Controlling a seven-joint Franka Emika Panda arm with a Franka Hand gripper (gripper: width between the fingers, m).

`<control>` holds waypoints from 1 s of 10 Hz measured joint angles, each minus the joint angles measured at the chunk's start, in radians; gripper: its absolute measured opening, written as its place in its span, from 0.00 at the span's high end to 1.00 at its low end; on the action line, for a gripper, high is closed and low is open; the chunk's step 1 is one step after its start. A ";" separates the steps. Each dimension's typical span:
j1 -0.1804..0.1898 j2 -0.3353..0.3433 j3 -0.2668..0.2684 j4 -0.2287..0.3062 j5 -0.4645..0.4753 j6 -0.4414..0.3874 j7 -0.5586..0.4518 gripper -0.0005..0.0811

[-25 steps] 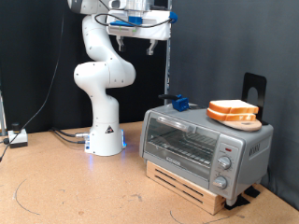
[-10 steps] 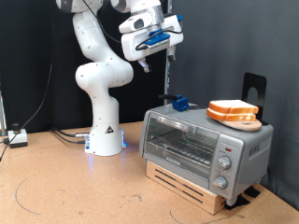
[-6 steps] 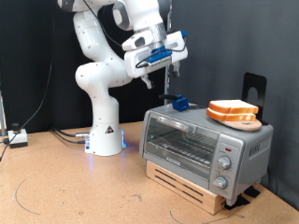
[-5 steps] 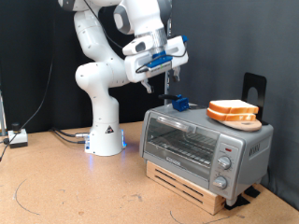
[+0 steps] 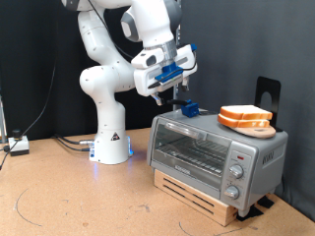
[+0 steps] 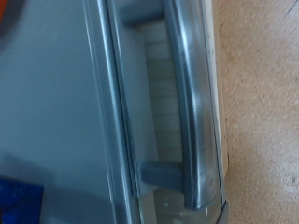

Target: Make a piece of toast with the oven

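The silver-grey oven [image 5: 212, 152] stands on a wooden crate at the exterior view's right, with its glass door shut. Two bread slices [image 5: 245, 118] lie stacked on its roof, toward the right. My gripper [image 5: 171, 93] hangs open and empty a little above the oven's left end, apart from it. The wrist view looks down on the oven's grey roof [image 6: 56, 103] and its door handle [image 6: 192, 93]. An orange edge [image 6: 5, 14] shows in a corner of that view. The gripper's fingers do not show there.
A small blue object [image 5: 189, 109] sits on the oven's roof near the gripper; it also shows in the wrist view [image 6: 14, 198]. A black stand [image 5: 268, 95] rises behind the bread. The arm's white base [image 5: 110, 147] stands at the left on the wooden table [image 5: 79, 197].
The gripper has come down from high at the exterior view's top and moved right, tilting, to just above the oven's left end. The bread and the oven have not moved.
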State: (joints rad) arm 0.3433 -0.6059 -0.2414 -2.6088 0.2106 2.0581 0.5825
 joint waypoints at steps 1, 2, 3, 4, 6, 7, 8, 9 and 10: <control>-0.001 -0.006 0.002 -0.032 -0.005 0.017 -0.006 0.00; -0.007 -0.010 0.009 -0.069 -0.024 0.061 -0.005 0.00; -0.017 -0.027 0.021 -0.097 -0.037 0.095 -0.005 0.00; -0.017 -0.028 0.019 -0.096 -0.033 0.088 -0.005 0.00; -0.017 -0.015 0.020 -0.102 -0.027 0.085 0.004 0.00; -0.017 0.003 0.026 -0.107 -0.033 0.086 0.014 0.00; -0.017 0.028 0.034 -0.117 -0.038 0.103 0.020 0.00; -0.017 0.054 0.044 -0.128 -0.045 0.129 0.028 0.00; -0.017 0.082 0.056 -0.140 -0.055 0.161 0.041 0.00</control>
State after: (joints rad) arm 0.3265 -0.5243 -0.1850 -2.7490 0.1556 2.2191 0.6237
